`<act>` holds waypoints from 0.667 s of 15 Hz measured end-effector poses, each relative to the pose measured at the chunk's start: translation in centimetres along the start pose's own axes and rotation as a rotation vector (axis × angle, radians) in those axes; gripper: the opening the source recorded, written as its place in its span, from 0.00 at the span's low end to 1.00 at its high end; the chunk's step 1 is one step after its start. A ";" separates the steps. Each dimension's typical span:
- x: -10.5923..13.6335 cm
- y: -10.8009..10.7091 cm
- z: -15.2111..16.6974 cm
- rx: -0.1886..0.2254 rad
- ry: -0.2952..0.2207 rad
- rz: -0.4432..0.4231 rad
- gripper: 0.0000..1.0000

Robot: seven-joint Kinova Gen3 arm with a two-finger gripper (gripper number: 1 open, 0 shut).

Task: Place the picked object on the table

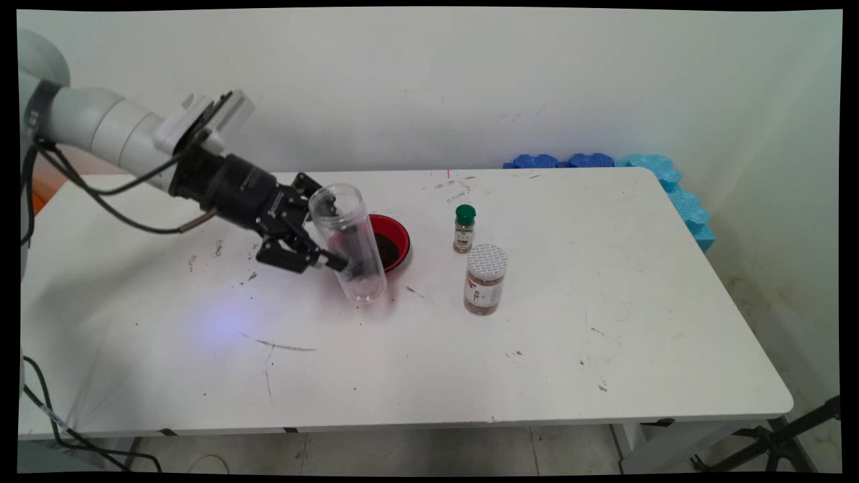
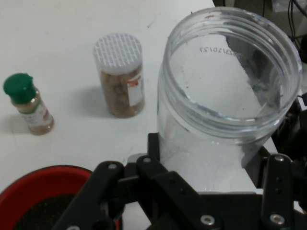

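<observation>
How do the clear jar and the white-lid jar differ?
The clear jar is open and lidless; the white-lid jar is capped. The clear jar looks nearly empty, the white-lid jar holds brown contents and bears a label. The clear jar is taller and tilted, clamped in the pincer; the white-lid jar stands upright and free on the table. Both are see-through cylinders.

White arm (image 1: 100, 127); black claw (image 1: 332, 258); black cables (image 1: 100, 194); silver screws.

A high fixed camera looks across the table (image 1: 470, 349) toward the wall; a hand camera views close, sharing the clear jar (image 1: 349, 241) (image 2: 225, 110).
</observation>
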 end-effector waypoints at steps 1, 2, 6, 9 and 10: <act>-0.3 0.5 0.2 -0.001 -0.008 0.006 0.00; -0.5 1.1 0.5 -0.003 -0.014 0.008 0.00; -1.5 2.5 1.8 0.009 -0.028 -0.009 0.00; -2.2 3.4 3.0 0.022 -0.035 -0.040 0.00; -2.3 3.6 3.2 0.026 -0.036 -0.046 0.00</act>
